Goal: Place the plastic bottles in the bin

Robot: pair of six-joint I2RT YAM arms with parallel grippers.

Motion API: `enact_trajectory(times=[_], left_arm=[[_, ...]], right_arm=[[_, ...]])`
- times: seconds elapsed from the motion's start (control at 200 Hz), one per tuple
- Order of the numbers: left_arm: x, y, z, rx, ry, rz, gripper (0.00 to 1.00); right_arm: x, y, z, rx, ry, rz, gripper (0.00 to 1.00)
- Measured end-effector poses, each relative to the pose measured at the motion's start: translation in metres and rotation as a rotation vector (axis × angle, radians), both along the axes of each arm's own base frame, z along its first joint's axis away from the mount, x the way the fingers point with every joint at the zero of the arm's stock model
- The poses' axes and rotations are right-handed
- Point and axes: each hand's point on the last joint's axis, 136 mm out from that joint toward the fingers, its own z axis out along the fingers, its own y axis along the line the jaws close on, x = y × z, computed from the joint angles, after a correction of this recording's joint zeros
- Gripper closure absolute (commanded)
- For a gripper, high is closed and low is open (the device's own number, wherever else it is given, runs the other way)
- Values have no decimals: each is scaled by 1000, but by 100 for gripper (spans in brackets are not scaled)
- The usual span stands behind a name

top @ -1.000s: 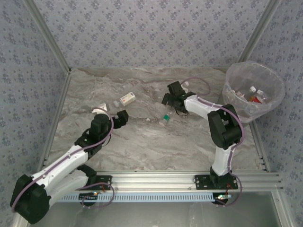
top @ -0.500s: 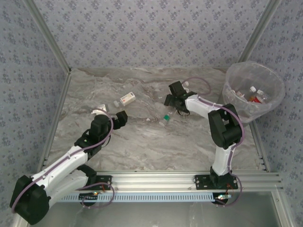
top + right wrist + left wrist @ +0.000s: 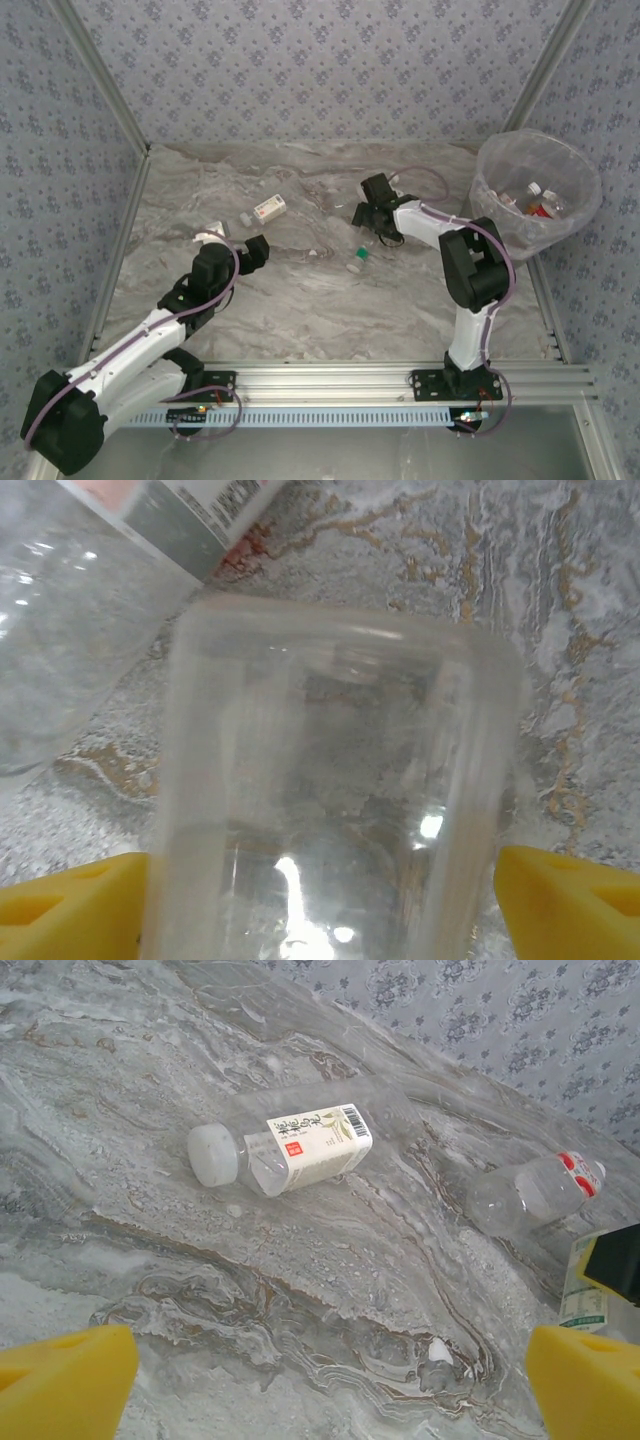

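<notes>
Plastic bottles lie scattered on their sides across the marbled table (image 3: pixel 300 310), with more already in the bin at the far right. Nearest the arm bases, the left gripper (image 3: pixel 257 248) hangs well above the table with its jaws spread wide, bare table between its yellow pads (image 3: pixel 65 1380). A little to the right lies the green-capped bottle (image 3: pixel 357 256). Its long axis runs near to far, cap pointing toward the near edge and base toward the right gripper (image 3: pixel 365 228). That gripper grasps it: in the right wrist view the clear body spans the whole gap and both yellow pads sit against its sides. Just beside it in that view lies a barcode-labelled bottle (image 3: pixel 60 610). Beyond the left gripper rests the cream-labelled bottle (image 3: pixel 285 1150). Its axis slants from near-left to far-right, white cap toward the left. To its right, well apart, a clear bottle (image 3: pixel 535 1192) lies along much the same slant, its red-and-white end pointing right. Farthest off, against the right wall, stands the bin (image 3: pixel 497 222), upright and translucent. It holds several bottles with white caps and red labels; how they lie I cannot tell.
</notes>
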Motion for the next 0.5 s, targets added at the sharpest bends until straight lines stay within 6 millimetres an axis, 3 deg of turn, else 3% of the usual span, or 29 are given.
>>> enact_trajectory(times=[0.14, 0.5], left_arm=[[0, 0, 0, 1, 0, 3, 0], [0, 3, -2, 0, 4, 17, 0]], right_arm=[[0, -1, -18, -25, 30, -20, 12], [2, -2, -18, -44, 18, -23, 21]])
